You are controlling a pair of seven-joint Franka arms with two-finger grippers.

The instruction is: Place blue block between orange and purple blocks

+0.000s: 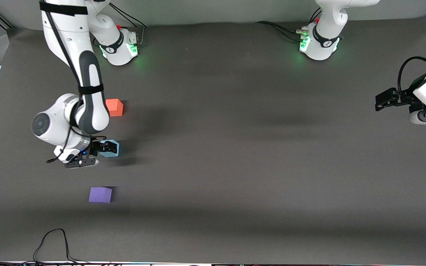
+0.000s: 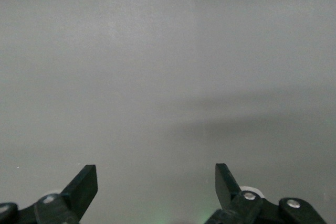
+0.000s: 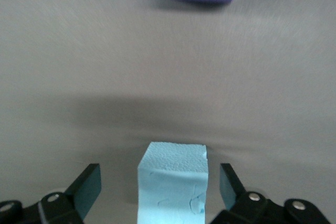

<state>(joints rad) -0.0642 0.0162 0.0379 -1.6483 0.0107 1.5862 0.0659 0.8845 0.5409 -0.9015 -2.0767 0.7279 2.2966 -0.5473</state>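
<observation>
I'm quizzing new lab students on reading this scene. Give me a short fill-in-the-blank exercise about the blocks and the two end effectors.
1. The right end effector stands open around the ____ block, fingers apart from its sides.
2. The blue block sits on the table between the orange block and the ____ block.
3. The block nearest the front camera is ____.
4. The left end effector is ____, waiting with no block between its fingers.

Missing words: blue; purple; purple; open
</observation>
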